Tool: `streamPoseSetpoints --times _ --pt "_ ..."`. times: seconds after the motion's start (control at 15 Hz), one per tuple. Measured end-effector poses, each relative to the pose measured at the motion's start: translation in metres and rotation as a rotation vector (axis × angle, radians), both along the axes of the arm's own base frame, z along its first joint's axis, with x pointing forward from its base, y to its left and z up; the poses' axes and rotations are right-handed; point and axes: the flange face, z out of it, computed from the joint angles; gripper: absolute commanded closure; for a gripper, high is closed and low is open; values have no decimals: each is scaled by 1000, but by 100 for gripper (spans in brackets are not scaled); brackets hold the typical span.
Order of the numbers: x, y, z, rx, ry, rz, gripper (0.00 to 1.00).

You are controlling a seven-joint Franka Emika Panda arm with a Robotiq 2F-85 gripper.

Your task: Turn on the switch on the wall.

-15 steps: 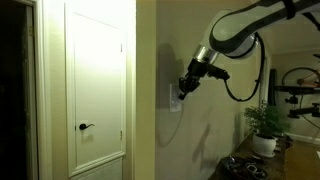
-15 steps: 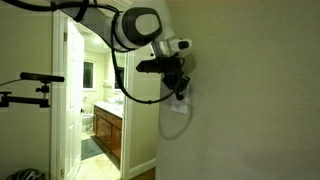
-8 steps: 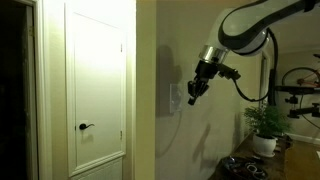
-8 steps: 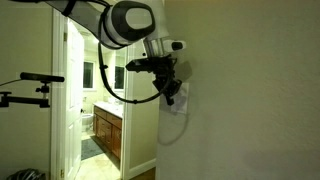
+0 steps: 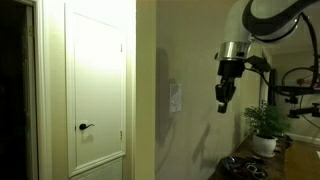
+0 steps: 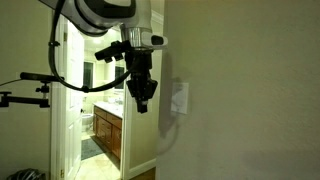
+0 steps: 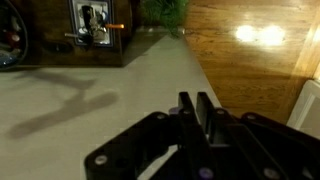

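Switch plate (image 5: 176, 98) on wall (image 5: 192, 45); claw (image 5: 222, 104) hangs apart, jaws together.

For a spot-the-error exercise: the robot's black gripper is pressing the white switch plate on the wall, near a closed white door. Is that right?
Not quite. The black gripper is not pressing the white switch plate; it hangs clear of it, pointing down, as both exterior views show. The closed white door nearby is as stated.

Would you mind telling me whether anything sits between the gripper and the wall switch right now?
Nothing visible does. In an exterior view the gripper hangs off the wall, beside the switch, with only open air between them.
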Motion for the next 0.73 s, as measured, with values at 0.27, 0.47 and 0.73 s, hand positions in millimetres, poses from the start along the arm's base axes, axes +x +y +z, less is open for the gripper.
streamPoseSetpoints --times 0.27,0.47,0.73 --pt "-27 -2 -10 -58 123 17 31" --pt "-39 -2 -15 -79 171 21 12" --pt "-47 -2 -16 -79 179 17 10"
